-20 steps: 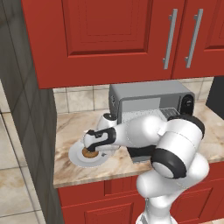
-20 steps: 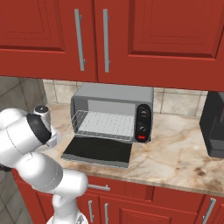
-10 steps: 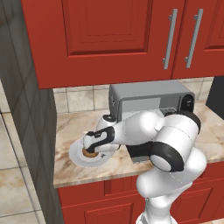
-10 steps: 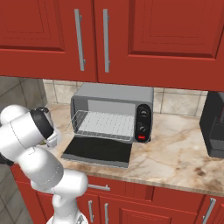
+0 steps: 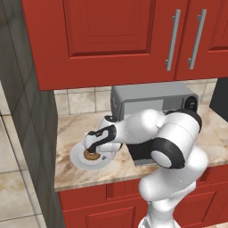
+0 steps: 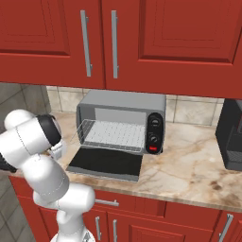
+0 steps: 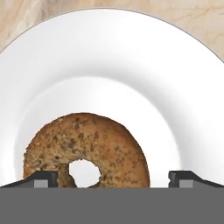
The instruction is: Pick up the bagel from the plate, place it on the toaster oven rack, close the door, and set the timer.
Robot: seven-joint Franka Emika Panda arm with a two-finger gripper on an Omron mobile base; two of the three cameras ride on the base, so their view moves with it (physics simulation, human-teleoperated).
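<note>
The golden-brown seeded bagel [image 7: 87, 151] lies flat on the white plate [image 7: 113, 52], off centre. My gripper [image 7: 113, 178] hangs close above it, open. One fingertip [image 7: 41, 179] is at the bagel's edge and the other stands clear on the opposite side. In the left base view the gripper [image 5: 92, 148] points down over the bagel [image 5: 91, 156] on the plate [image 5: 75, 159], at the counter's left end. The toaster oven [image 6: 123, 101] stands to the right with its door [image 6: 106, 161] folded down flat and the wire rack [image 6: 116, 134] pulled partly out.
The oven's control panel [image 6: 154, 134] carries two knobs and a red button. Red wall cabinets [image 5: 111, 35] hang above the counter. A dark appliance [image 6: 231, 137] stands at the far right. A grey tiled wall [image 5: 26, 111] bounds the counter's left end.
The arm has shifted a little and the hand has risen slightly over the plate. The jaws stay open and the bagel has not moved.
</note>
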